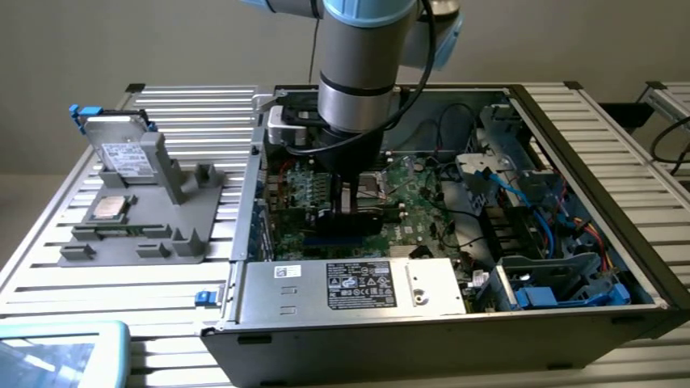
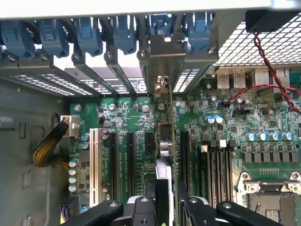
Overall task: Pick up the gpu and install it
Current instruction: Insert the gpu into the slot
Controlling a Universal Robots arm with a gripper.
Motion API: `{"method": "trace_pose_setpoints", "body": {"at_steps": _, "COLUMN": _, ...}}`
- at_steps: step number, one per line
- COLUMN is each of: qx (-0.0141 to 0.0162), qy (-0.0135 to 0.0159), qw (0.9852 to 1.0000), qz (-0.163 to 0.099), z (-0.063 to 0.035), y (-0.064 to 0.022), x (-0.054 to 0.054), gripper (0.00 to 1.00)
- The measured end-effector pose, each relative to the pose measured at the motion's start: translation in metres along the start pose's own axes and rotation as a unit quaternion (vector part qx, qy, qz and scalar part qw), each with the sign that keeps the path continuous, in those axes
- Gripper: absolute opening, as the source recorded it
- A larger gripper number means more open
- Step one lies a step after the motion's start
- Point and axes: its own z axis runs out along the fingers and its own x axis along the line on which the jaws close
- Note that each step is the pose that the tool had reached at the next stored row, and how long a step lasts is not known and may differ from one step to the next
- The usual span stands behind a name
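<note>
- The gripper (image 1: 351, 212) reaches straight down into the open computer case (image 1: 431, 347), over the motherboard (image 1: 415, 210), in the part of the case toward the exterior view's left.
- Its fingers (image 2: 151, 195) are closed to a narrow gap on the gpu (image 2: 165, 134), one on each face of the card.
- The gpu stands upright on its long edge and appears edge-on in the wrist view, between two black expansion slots (image 2: 184, 160). Whether its connector is seated in a slot cannot be told.
- Its silver end bracket (image 2: 164, 56) sits at the far wall of the case, in line with the row of blue slot latches (image 2: 124, 30).
- A white expansion slot (image 2: 94, 162) and a yellow braided cable (image 2: 47, 148) lie on one side of the card, and the CPU socket (image 2: 270, 205) lies on the other.
- Outside the case, on the exterior view's left, a grey fixture (image 1: 119, 250) on the slatted table (image 1: 65, 291) holds a silver drive (image 1: 124, 153) upright and a square CPU chip (image 1: 111, 208) lying flat.
- The power supply (image 1: 356, 287) lies along the near side of the case.
</note>
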Motion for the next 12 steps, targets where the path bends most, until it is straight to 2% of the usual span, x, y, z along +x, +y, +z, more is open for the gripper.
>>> {"method": "trace_pose_setpoints", "body": {"at_steps": 12, "qx": 0.0001, "qy": 0.0007, "qw": 1.0000, "qz": -0.003, "z": 0.0014, "y": -0.0002, "x": -0.0004, "gripper": 0.27}}
